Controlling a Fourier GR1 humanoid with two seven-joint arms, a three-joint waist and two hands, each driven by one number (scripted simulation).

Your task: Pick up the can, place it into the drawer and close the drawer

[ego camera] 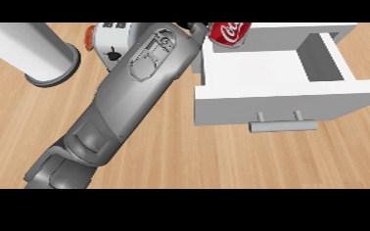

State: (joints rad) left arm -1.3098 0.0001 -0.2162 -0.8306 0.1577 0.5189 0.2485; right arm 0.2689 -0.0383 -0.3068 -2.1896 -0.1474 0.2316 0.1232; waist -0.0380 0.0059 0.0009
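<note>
Fingers of the left hand [196,29] are mostly hidden behind the grey forearm [123,98], so whether they grip cannot be told. Just beside them, the red can [230,33] sits at the far left corner of the open white drawer [274,98], over its rim.

A red cola can [230,33] with white lettering shows at the far left corner of the drawer [271,95], partly cut off at the view's top. The white drawer stands pulled open (grey bar handle at its near face), its inside bare.
</note>
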